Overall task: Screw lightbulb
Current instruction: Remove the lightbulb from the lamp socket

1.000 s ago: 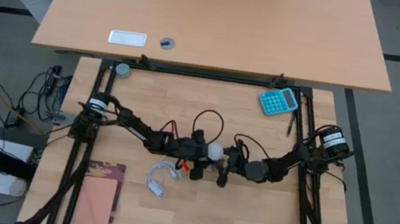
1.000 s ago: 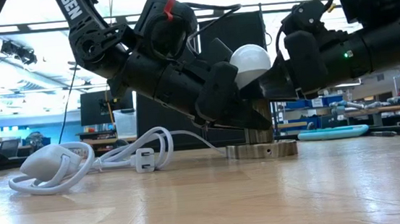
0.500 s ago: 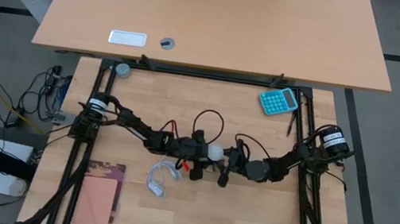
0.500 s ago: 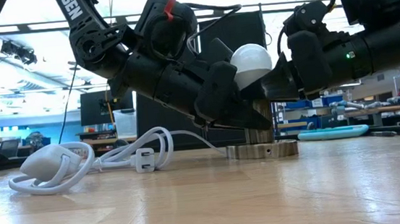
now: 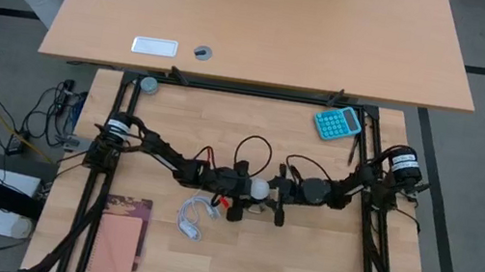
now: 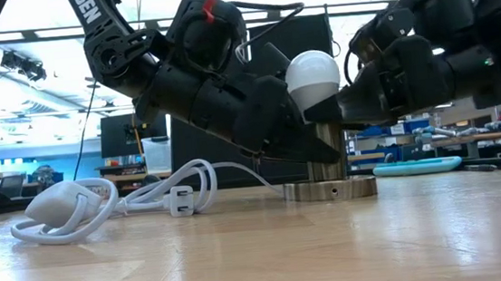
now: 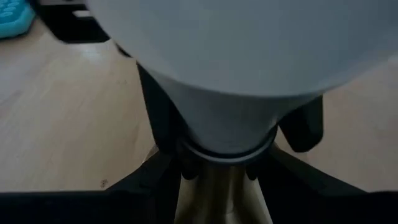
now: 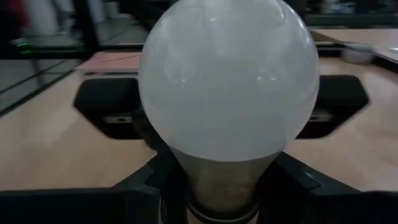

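There is one lightbulb (image 5: 259, 188) in the middle of the table (image 5: 300, 262). It stands straight up in one round metal socket (image 6: 329, 188), and its white ball is on top. Two dark arms meet at it, one from each side. The left gripper (image 5: 241, 193) sits low by the socket stem, with its fingers a little apart around it. The right gripper (image 5: 278, 194) has its fingers partly open around the pale base of the lightbulb, just under the white ball. One white cord (image 5: 194, 214) lies in loops on the table near the left arm, with one plug at its end. One blue calculator (image 5: 336, 123) lies at the far side of the table, well apart from the lightbulb. One pink notebook (image 5: 118, 243) lies near the front corner on the left side.
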Tool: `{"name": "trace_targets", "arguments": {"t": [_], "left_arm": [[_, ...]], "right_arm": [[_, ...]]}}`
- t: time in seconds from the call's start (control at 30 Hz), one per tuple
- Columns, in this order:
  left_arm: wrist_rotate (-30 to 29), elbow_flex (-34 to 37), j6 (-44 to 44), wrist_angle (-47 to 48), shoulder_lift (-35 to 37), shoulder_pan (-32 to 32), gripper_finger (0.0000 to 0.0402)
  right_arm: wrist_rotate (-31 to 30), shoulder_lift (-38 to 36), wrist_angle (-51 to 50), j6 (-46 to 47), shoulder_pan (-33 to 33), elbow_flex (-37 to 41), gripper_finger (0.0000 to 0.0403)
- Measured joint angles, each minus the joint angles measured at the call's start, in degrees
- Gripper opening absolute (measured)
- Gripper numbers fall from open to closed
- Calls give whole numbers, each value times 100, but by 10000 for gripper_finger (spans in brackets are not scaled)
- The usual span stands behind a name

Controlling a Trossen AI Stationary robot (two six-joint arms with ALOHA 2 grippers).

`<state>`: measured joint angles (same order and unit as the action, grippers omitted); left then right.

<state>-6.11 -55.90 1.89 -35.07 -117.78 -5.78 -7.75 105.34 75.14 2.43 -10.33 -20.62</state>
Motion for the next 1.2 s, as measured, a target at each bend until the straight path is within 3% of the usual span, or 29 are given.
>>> {"name": "trace_targets", "arguments": {"t": [0.23, 0.4, 0.63, 0.97, 1.1, 1.2], "left_arm": [[52, -10, 5, -33, -2, -7, 189], [39, -13, 13, -119, -13, -2, 189], [-43, -9, 7, -98, -13, 4, 189], [-33, -13, -4, -103, -11, 13, 189], [-24, -13, 4, -103, -11, 13, 189], [0, -13, -4, -99, -9, 12, 189]], "right_arm": [[2300, 26, 156, -220, 869, -4, 164], [3004, 31, 149, -209, 1200, -15, 167], [2569, 33, 196, 60, 1225, -11, 189], [2389, -189, 42, 538, 1404, 204, 309], [1874, -743, -29, 520, 1334, 652, 323], [1060, -1248, -315, 526, 1090, 968, 319]]}}
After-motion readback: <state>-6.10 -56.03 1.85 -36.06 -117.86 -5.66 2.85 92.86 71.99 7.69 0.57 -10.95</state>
